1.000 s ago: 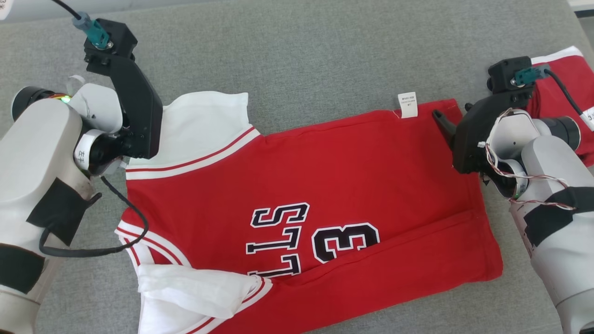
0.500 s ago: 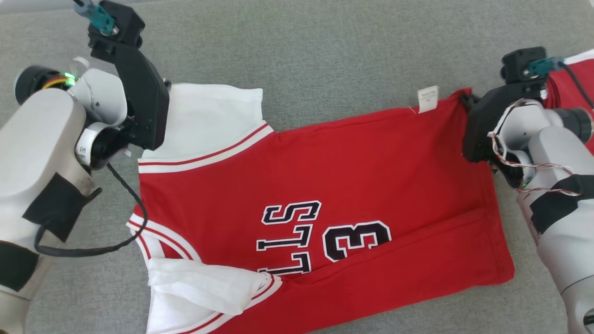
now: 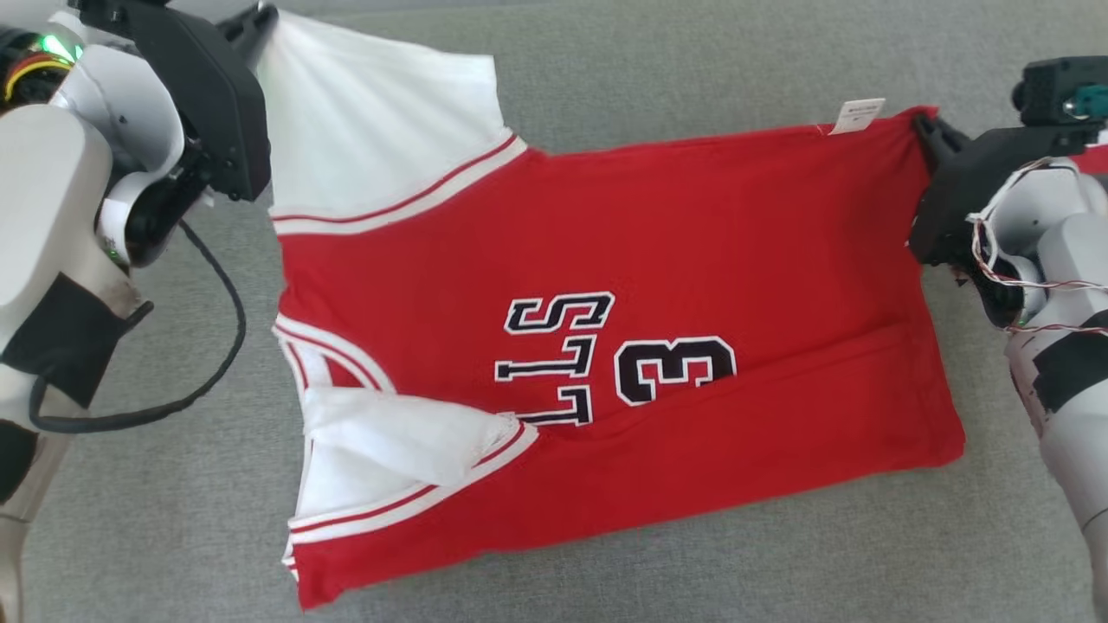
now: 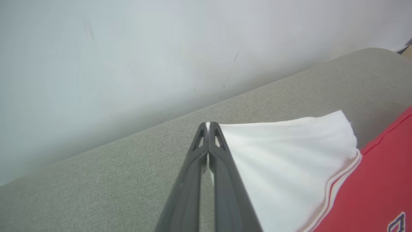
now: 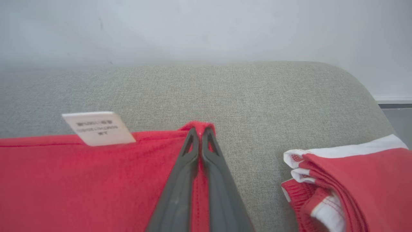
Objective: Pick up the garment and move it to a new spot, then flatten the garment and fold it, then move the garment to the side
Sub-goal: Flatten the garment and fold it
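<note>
1. Progress, as a judgement: the red basketball jersey [image 3: 606, 260] is spread across the grey cushioned surface [image 3: 623, 61], collar end toward the frame's left and hem toward its right. The pick-up and most of the flattening look done.
2. A crease runs along the lower part of the jersey, and the black lettering [image 3: 554, 359] is cut off at it. The white sleeve at the lower left [image 3: 389, 433] is turned in over the body. So the near long side appears to be folded over already.
3. Left to do, by my reading: bring the far long side over, finish the fold, then move the bundle aside.
4. The left gripper [image 3: 260, 13], at the upper left of the head view, is closed on the corner of the far white sleeve [image 3: 381, 112]. In its wrist view the cloth fans out taut from the pinched fingertips.
5. The right gripper [image 3: 922, 125], at the upper right of the head view, is clamped on the far hem corner, just beside the white care label [image 3: 857, 114]. Its wrist view shows a nub of red cloth poking past the tips.
6. The jersey therefore hangs between the two grippers along its far edge, and the rest lies on the surface toward the frame's bottom.
7. A second folded red-and-white garment [image 5: 354, 180] lies near the right gripper, apart from the jersey.
</note>
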